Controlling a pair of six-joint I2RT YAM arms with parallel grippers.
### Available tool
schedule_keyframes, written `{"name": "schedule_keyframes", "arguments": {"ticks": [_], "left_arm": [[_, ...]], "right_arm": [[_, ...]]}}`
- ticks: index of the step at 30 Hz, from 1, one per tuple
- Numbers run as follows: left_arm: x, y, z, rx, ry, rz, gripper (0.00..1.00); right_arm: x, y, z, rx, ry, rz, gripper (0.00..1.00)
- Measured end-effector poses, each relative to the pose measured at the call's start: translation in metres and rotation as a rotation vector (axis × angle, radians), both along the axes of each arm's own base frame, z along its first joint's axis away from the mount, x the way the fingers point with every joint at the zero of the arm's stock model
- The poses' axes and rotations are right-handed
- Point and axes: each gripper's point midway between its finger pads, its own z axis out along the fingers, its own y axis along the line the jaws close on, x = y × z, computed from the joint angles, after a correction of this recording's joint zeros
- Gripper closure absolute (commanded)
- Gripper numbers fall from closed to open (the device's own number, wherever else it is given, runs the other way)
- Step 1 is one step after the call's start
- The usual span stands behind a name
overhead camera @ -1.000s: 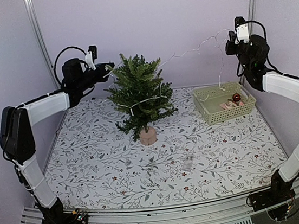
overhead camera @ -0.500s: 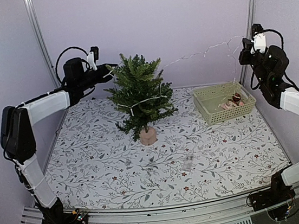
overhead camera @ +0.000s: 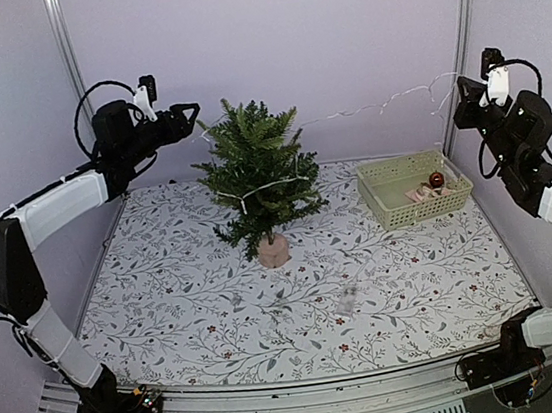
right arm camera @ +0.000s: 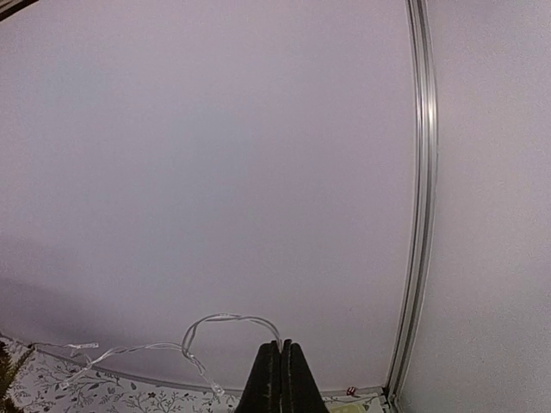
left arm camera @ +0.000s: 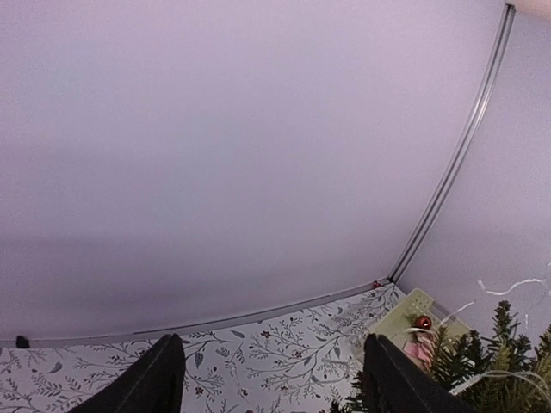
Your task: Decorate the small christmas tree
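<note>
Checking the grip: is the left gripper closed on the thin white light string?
No: the left wrist view shows the left gripper open, black fingers apart, nothing between them.

small christmas tree (overhead camera: 257, 174), dense dark-green needles, upright on tan base, standing rear of centre

Soft, even, nearly shadowless light; fisheye-curved wrist views.

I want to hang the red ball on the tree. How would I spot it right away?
Start at the small christmas tree, then look right in the overhead view to the pale green basket. In the basket's far right corner sits the red ball, next to some pinkish pieces; it is the only round, dark red thing in there.
</note>
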Motion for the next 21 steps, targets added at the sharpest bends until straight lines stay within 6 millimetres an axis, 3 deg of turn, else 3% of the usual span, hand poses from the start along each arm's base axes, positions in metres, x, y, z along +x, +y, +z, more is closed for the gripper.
{"name": "schedule_keyframes", "arguments": {"ticks": [8,12,18,21], "left_arm": [[-0.017,0.009,0.007,0.002,-0.029,0.029,0.27],[-0.019,0.007,0.005,0.008,-0.030,0.026,0.27],[-0.025,0.008,0.001,0.023,-0.027,0.028,0.26],[-0.028,0.011,0.006,0.023,-0.040,0.038,0.27]], "right_arm": [[-0.017,-0.004,0.010,0.006,-0.001,-0.003,1.00],[0.010,0.000,0.007,0.002,0.035,-0.013,1.00],[0.061,0.000,-0.023,-0.033,0.144,-0.078,1.00],[0.073,-0.012,-0.015,-0.059,0.141,-0.135,1.00]]}}
